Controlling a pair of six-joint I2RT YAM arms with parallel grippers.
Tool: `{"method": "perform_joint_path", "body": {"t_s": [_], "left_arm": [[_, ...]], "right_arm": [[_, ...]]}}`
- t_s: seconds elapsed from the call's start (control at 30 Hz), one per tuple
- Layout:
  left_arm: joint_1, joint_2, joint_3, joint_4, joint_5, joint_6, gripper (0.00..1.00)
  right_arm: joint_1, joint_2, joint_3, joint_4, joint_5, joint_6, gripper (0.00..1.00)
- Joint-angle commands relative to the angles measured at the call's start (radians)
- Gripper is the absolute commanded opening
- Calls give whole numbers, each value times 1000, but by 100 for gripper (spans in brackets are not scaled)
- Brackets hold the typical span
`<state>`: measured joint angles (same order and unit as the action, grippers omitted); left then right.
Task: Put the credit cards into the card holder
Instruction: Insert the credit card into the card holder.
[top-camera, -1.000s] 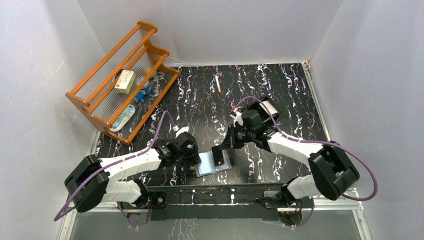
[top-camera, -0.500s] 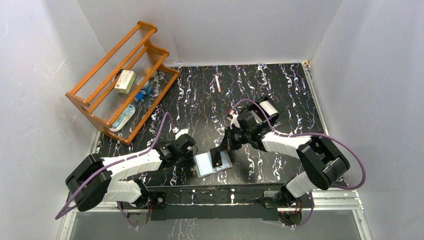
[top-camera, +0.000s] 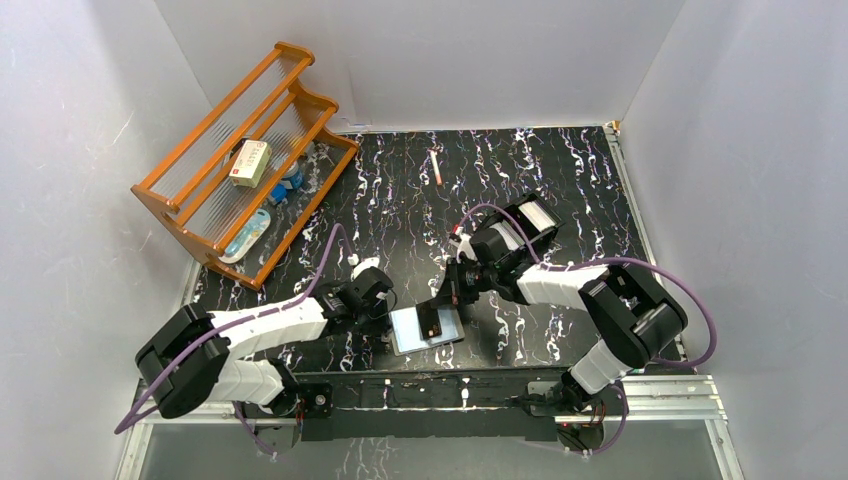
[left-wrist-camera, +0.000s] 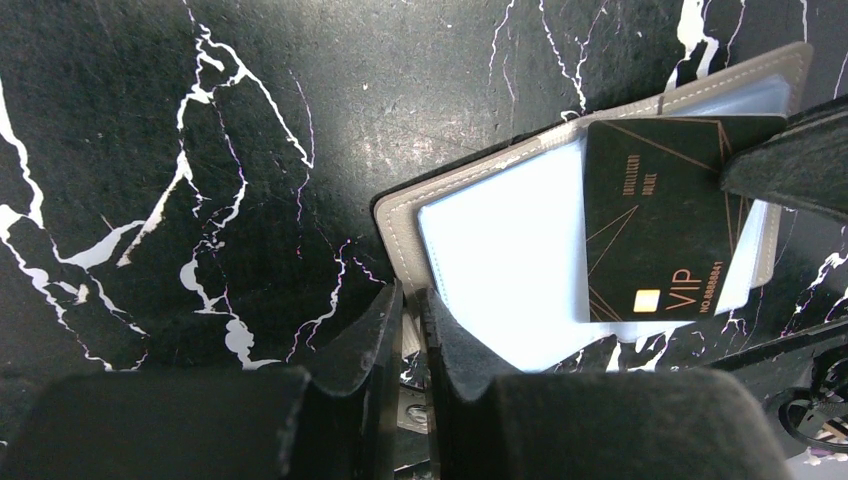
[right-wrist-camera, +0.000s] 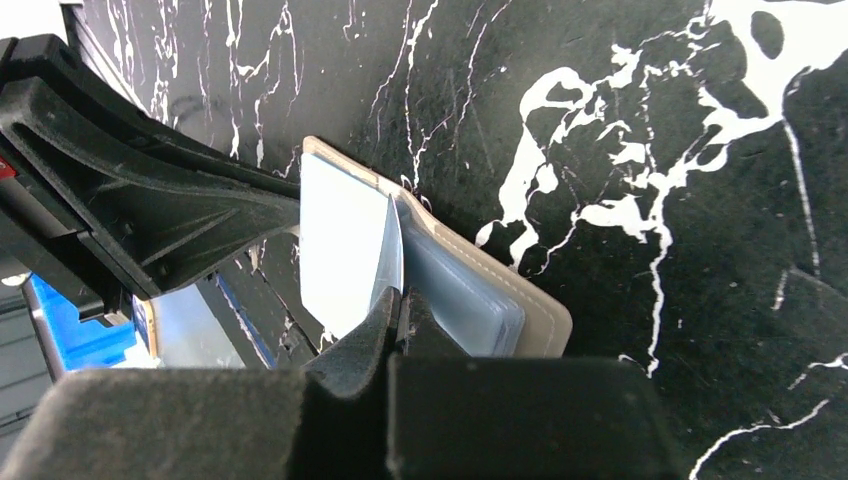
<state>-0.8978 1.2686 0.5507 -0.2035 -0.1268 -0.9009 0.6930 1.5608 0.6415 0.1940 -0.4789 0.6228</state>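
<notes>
Black credit card (left-wrist-camera: 660, 225) sits pinched in your right gripper (right-wrist-camera: 397, 300) over the open card holder (left-wrist-camera: 500, 270); your left gripper (left-wrist-camera: 412, 305) clamps its edge.

This is a robotics lab test cell. A black marbled table (top-camera: 560, 170) is boxed in by plain white panels (top-camera: 450, 60). The left arm (top-camera: 260, 325) and right arm (top-camera: 560, 282), trailing purple cables (top-camera: 318, 262), are bolted to a metal frame (top-camera: 650, 402) at the table's near edge.
</notes>
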Motion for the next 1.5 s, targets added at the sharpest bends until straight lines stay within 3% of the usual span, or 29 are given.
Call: {"method": "perform_joint_path", "body": {"t_s": [0.0,0.33,0.83,1.13,1.47], "left_arm": [[5,27,-17,6,-19,13,9],[6,39,-11,8,-16,16,0],[7,43,-16,-36,-51,-29,0],[6,52,-26,-21,-15,-69,0],[7,48,-56,-2,28,-122,0]], "right_arm": [[10,8,-35,64,-9,-19,0],[12,24,-33,76,-45,-23,0],[13,-45,-113,72,2,131,0],[48,-52,-202,295,45,224,0],[71,-20,-221,419,105,306,0]]}}
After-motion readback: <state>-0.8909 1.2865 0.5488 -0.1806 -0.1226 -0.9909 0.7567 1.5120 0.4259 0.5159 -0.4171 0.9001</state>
